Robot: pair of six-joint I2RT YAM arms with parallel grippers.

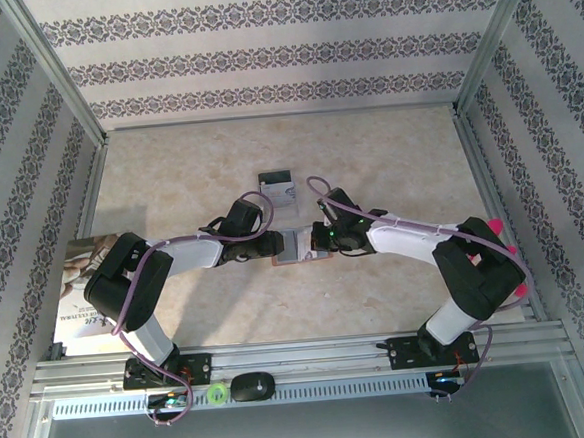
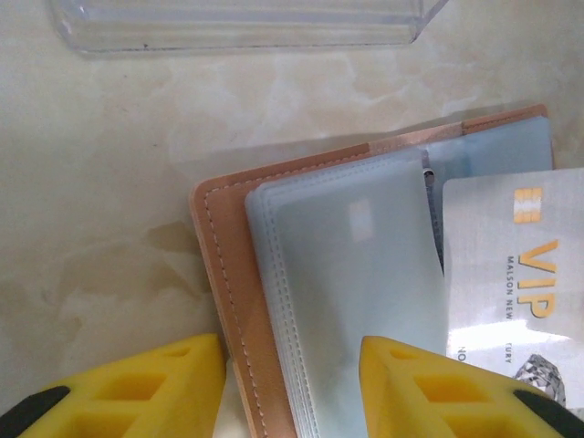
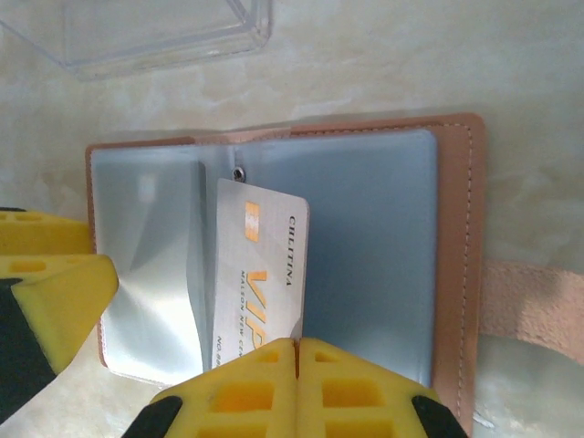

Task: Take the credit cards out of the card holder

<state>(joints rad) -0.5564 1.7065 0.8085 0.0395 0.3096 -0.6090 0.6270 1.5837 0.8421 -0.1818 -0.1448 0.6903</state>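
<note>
while drawing out a card: extraction step under way, judged. right pincer [image 3: 297, 351] clenched on lower edge of vip credit card [image 3: 265, 265], lower centre of right wrist frame, card out of its sleeve, uncovered near the hinge. card holder [image 1: 299, 247] lying open on desk [image 1: 388, 162], centre of top frame. left pincer [image 2: 290, 365] released, fingers [image 2: 137, 388] straddling the holder's left half, bottom of left wrist frame; cannot tell whether pressing down. next, judged: firm grip, straight lift off the holder, holder pinned to stop it dragging along. other cards in pockets: cannot tell.
</note>
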